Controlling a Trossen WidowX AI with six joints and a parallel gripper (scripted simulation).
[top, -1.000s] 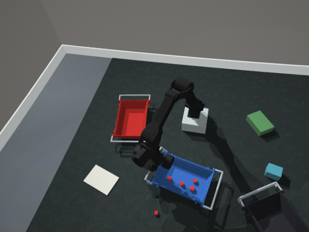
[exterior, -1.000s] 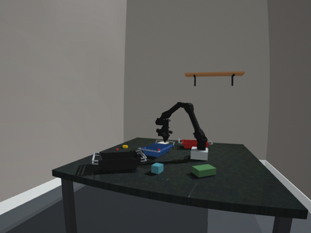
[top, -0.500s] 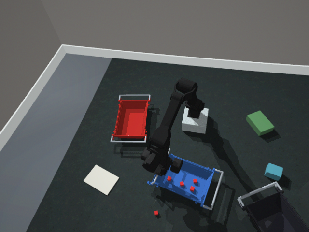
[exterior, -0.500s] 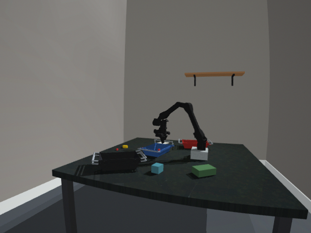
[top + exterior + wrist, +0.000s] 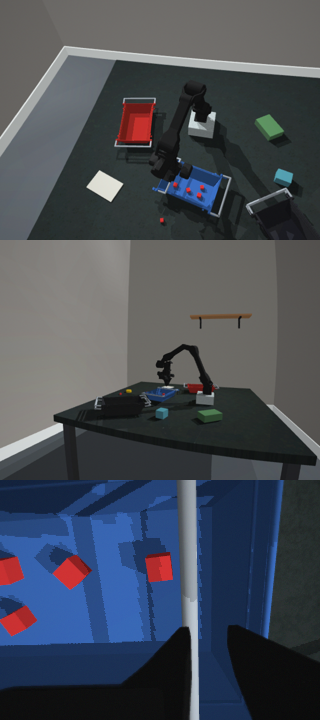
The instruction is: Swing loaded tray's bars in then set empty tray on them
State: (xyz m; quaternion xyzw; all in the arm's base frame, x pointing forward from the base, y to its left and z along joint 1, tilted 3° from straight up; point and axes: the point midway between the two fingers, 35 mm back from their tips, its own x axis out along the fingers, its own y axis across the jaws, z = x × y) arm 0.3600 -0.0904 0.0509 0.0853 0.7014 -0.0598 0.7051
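Observation:
The blue tray [image 5: 206,175] [image 5: 165,398] [image 5: 100,665] holds several small red blocks [image 5: 188,189] [image 5: 72,572]. Its right bar [image 5: 224,196] is swung out over that end. Its left bar [image 5: 167,188] [image 5: 188,545] is over the inside of the tray, near the left end; whether it rests there is unclear. My gripper [image 5: 207,635] [image 5: 167,385] is partly open just above this bar. The bar runs between the fingertips, beside the left one, and is not pinched. The arm hides the fingers in the top view. The empty red tray [image 5: 142,127] [image 5: 196,389] has both bars swung out.
A black tray [image 5: 273,217] [image 5: 122,406] stands past the blue tray's right end. A green block [image 5: 268,126] [image 5: 209,415], a cyan block [image 5: 283,177] [image 5: 161,413], a cream plate [image 5: 105,186], a yellow disc [image 5: 128,391] and a loose red block [image 5: 161,220] lie about.

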